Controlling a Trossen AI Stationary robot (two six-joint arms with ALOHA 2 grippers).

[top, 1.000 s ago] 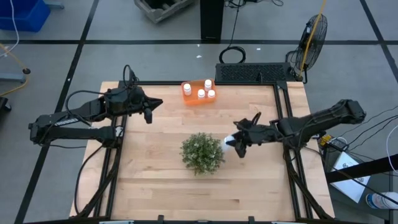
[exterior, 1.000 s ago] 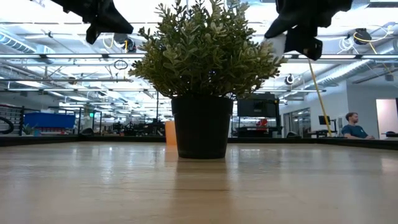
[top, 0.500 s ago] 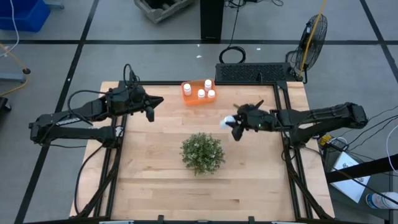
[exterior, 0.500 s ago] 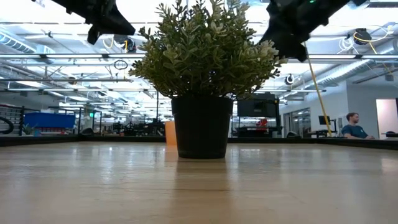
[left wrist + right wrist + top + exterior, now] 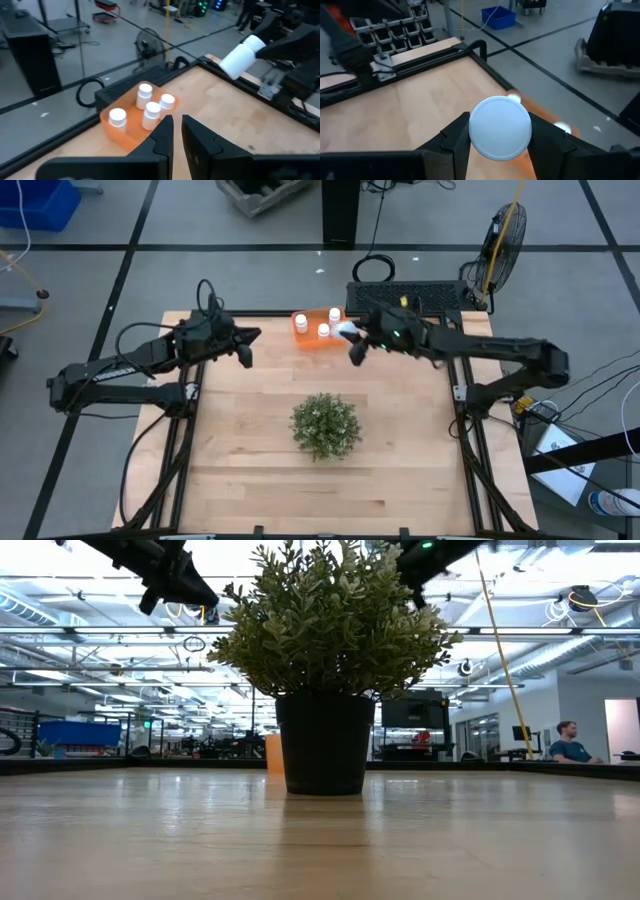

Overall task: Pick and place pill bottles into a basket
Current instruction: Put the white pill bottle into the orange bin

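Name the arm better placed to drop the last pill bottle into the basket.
Right. The right gripper already holds the pill bottle beside the basket, which holds four bottles. The left gripper is empty.

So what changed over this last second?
The right tool, shut on a pill bottle, travelled from beside the plant to the orange basket. The left tool, plant and four basketed bottles stayed put.

The light wooden table (image 5: 260, 470) is carrying just two things right now. An orange basket (image 5: 308, 340) is sitting at its far edge, and a bushy potted plant (image 5: 325, 425) is standing near the middle, well apart from it.
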